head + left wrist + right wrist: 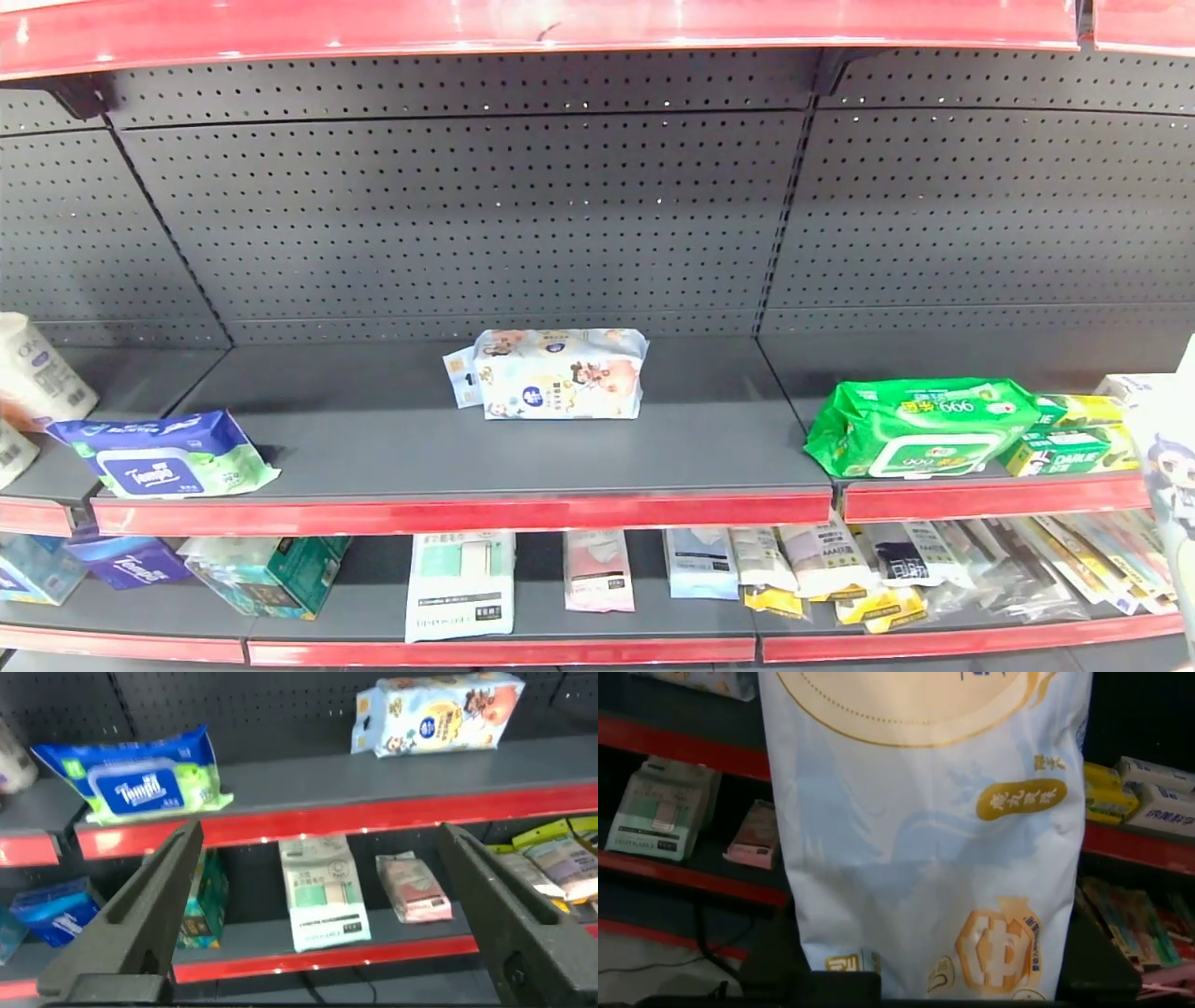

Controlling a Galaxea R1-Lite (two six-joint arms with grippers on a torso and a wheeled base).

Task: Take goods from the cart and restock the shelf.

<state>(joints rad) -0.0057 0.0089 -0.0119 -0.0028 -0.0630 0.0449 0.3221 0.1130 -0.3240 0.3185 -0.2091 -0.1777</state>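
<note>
Pale-blue plastic pack with gold print stands upright, clamped between the dark fingers of the right end effector and held in front of the grey, red-edged metal shelf. Left end effector is spread wide, facing the shelf's red front edge, below a cartoon-printed tissue pack lying on that shelf.

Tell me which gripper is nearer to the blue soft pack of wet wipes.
Left. The left gripper faces the shelf near the blue soft pack of wet wipes; the right gripper, holding a white plastic bag, is far right.
</note>
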